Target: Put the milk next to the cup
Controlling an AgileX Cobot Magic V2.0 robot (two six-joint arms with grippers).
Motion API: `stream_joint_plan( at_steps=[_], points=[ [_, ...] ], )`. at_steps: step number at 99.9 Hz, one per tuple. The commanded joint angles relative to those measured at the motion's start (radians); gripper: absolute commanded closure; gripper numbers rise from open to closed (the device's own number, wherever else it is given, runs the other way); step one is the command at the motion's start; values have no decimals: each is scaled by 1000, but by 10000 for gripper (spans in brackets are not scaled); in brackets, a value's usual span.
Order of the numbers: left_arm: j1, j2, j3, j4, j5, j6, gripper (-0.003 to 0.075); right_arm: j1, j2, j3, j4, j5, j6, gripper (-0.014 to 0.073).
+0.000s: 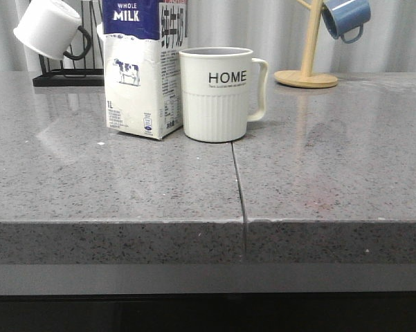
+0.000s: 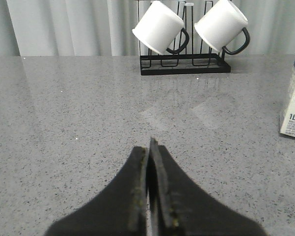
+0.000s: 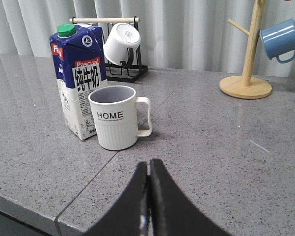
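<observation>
Your milk (image 1: 142,76) stands upright on the table (image 1: 318,173) just beside the cup (image 1: 216,93); both fingers pressed together, empty; if regripping, squeeze its mid-body lightly, as the heavy-looking carton's walls likely dent

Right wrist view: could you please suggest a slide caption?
Tall white-and-blue milk carton upright beside ribbed cream "HOME" mug on grey counter; shut right gripper apart.

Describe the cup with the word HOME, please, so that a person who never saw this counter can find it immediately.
On the grey speckled counter, look near the middle for the tall milk carton with the dark blue top. The cup stands upright right beside it, on the side toward the wooden mug tree. Unlike the white mugs with black handles on the black rack and the blue mug, it is cream, ribbed below, and lettered HOME.
</observation>
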Motion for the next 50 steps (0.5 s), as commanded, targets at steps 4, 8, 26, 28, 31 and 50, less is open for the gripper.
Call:
stream_joint_plan(
  at_steps=[4, 8, 26, 28, 31, 50],
  points=[
    [1, -36, -1, 14, -79, -3, 741, -1, 10, -25, -5, -74, -4, 660],
    [1, -55, 11, 22, -79, -3, 741, -1, 10, -25, -5, -74, -4, 660],
    [1, -129, 78, 37, -107, -3, 741, -1, 10, -25, -5, -74, -4, 660],
    [1, -141, 93, 40, -122, -3, 741, -1, 10, -25, -5, -74, -4, 660],
    [1, -159, 121, 40, -143, -3, 741, -1, 10, -25, -5, -74, -4, 660],
    [1, -188, 261, 17, -218, -3, 741, -1, 10, -25, -5, -73, -4, 660]
  ],
)
